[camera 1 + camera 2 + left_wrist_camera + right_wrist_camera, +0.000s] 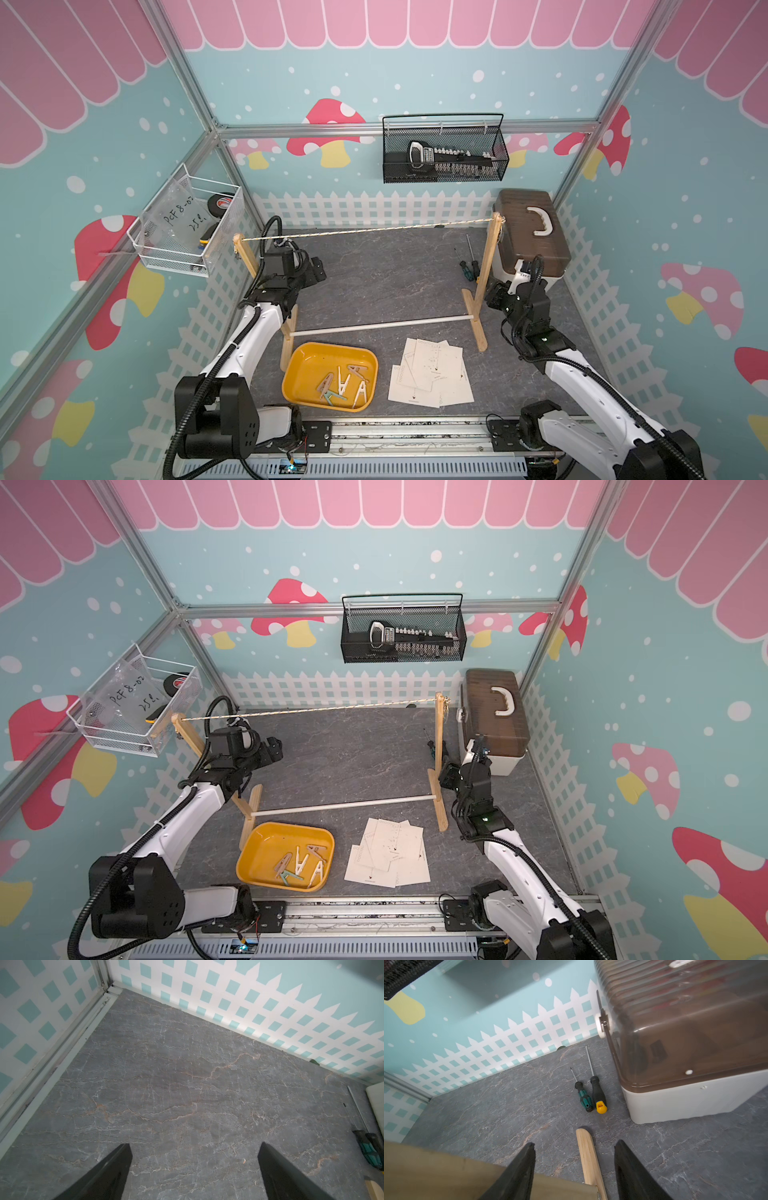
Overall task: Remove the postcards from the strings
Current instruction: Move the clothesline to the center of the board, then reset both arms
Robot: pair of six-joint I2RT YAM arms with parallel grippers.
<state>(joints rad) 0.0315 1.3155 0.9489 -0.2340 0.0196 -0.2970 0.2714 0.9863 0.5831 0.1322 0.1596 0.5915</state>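
The postcards (432, 374) lie in a loose, overlapping pile on the bench (374, 282), near its front edge. The strings (365, 230) run bare between the posts. The left claw (195, 1144) gapes wide and is empty. The right claw (575, 1142) is part-open and empty, well above the post's foot (586, 1157). Risk: a careless right-arm move could catch that foot and tip the rack, and a low sweep could scatter the pile.
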